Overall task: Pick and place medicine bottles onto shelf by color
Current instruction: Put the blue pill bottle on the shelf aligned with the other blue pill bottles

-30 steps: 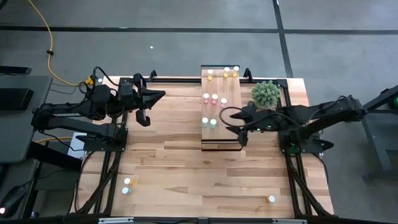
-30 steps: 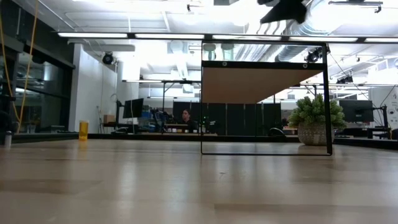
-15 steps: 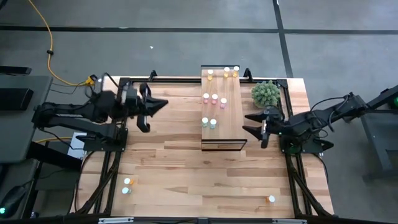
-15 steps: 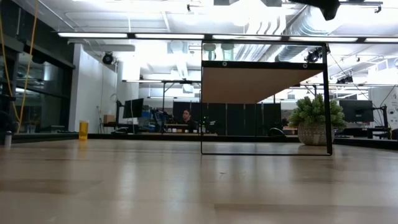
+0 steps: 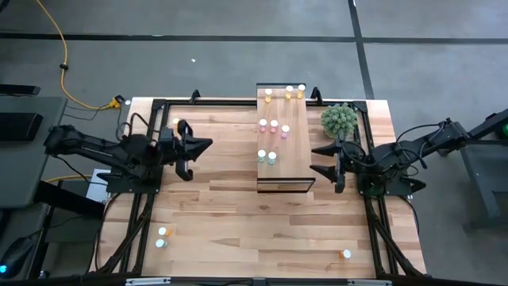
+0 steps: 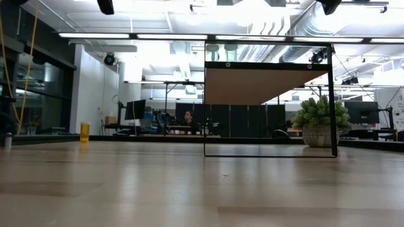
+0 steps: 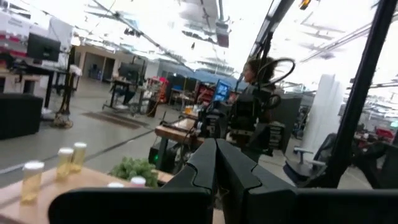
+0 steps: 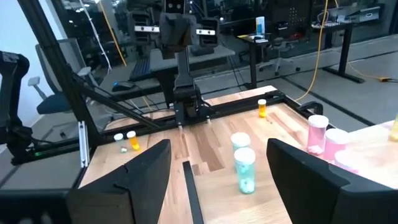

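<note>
The shelf [image 5: 282,141] stands mid-table, a pale board on dark frame legs [image 6: 332,107]. On it stand yellow and orange bottles [image 5: 289,91] at the far end, pink bottles [image 5: 275,125] in the middle and two blue-green bottles [image 5: 267,156] nearer. The blue-green [image 8: 244,169] and pink bottles [image 8: 316,134] also show in the right wrist view. My right gripper [image 5: 317,159] hangs open and empty just right of the shelf [image 8: 217,180]. My left gripper [image 5: 208,144] is shut and empty, left of the shelf [image 7: 216,163].
Loose bottles stand on the table at the near left [image 5: 162,236] and near right [image 5: 347,254], and one by the far left frame [image 8: 262,107]. A potted plant [image 5: 339,119] stands right of the shelf's far part, beside my right arm.
My right gripper has drawn back from over the shelf's near end toward the table's right edge, staying open. My left gripper has moved toward the table's near edge and now shows at the top of the low view.
</note>
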`<act>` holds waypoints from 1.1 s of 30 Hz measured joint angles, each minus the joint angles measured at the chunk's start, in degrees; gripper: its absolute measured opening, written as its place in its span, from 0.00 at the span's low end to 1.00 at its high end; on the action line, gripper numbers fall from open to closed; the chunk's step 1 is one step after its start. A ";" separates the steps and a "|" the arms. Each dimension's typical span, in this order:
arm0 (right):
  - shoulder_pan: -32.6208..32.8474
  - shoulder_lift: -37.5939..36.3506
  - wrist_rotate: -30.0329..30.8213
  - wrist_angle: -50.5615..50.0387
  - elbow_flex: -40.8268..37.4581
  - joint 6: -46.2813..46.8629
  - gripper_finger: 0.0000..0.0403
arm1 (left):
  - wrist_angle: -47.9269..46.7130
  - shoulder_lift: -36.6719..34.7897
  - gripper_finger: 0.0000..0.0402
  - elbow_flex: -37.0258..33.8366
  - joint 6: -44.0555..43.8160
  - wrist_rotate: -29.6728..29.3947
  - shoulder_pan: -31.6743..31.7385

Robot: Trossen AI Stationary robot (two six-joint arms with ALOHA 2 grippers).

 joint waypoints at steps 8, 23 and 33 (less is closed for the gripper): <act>0.00 0.00 0.30 1.81 0.00 0.24 0.64 | -3.37 -1.26 0.01 0.02 0.13 1.20 0.00; 0.00 0.02 0.42 1.89 0.00 0.00 0.30 | -4.57 -1.32 0.21 0.02 6.58 1.13 0.00; 0.00 -0.02 0.26 0.88 -0.04 3.86 0.02 | -20.26 -1.52 0.50 4.83 3.07 1.69 0.02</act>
